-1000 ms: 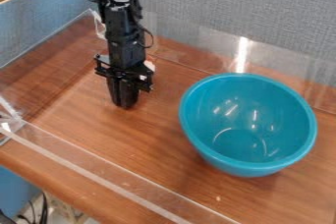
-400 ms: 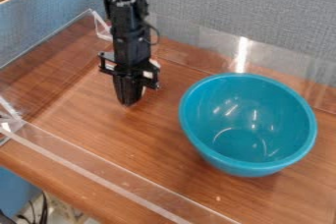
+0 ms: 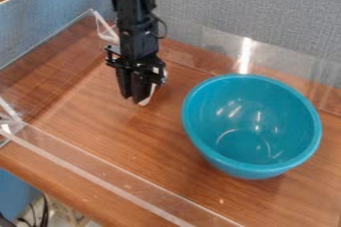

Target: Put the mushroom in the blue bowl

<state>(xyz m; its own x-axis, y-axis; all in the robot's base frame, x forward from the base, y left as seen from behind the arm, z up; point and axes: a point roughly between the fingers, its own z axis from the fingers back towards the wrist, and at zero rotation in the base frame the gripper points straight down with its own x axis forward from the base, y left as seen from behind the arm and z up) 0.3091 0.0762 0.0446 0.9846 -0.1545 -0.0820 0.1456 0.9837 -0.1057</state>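
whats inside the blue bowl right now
Nothing: the blue bowl shows only its bare glossy floor. The near inner wall is hidden by the rim. The mushroom is at the gripper.

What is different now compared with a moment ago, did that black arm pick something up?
The black robot hand has risen off the brown wooden table and shifted a little toward the large teal-blue plastic bowl. Something pale shows beside its fingertips, possibly the small toy mushroom, but it is too small to be sure. The bowl has not moved, and nothing is visible inside it.
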